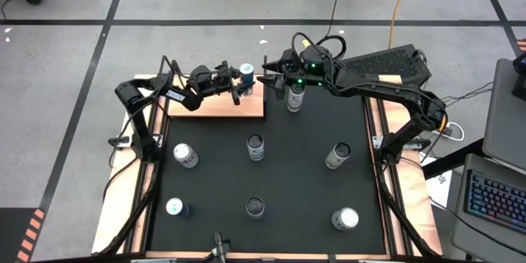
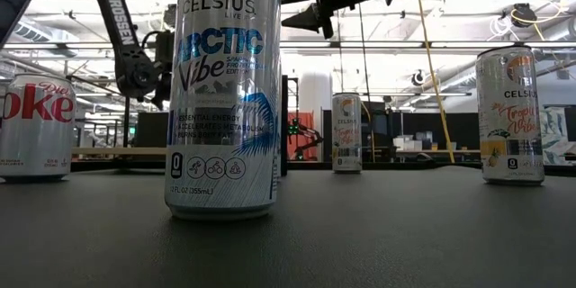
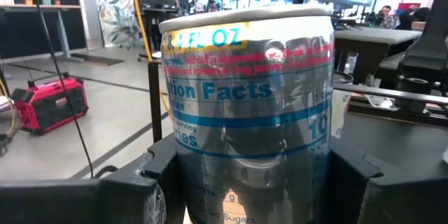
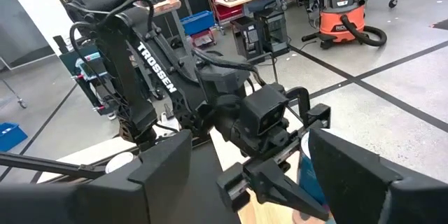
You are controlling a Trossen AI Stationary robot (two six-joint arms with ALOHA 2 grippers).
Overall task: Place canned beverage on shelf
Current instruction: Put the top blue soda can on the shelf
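The canned beverage (image 1: 246,71), silver with blue print and a white-silver top, stands upright between the fingers of my left gripper (image 1: 242,80), at the far right corner of the shelf (image 1: 209,104), a light-wood board at the mat's far left. In the left wrist view the can (image 3: 252,105) fills the picture. My right gripper (image 1: 271,78) hovers open just right of it, facing the left gripper, with nothing between its fingers (image 4: 168,168). In the low view it hangs high up (image 2: 304,4). My left gripper pinches the can's side wall (image 3: 185,161) between its two fingers (image 3: 150,182), one on each side of the lower body. The fingers come level from the table's left. The can stands upright; its bottom is hidden, so whether it rests on the shelf I cannot tell.
Several more cans stand on the black mat (image 1: 296,181): one (image 1: 294,99) under my right gripper, a middle row (image 1: 256,146) and a near row (image 1: 256,206). A tall Celsius can (image 2: 223,90) stands close before the low camera. A keyboard (image 1: 493,197) sits beyond the right edge.
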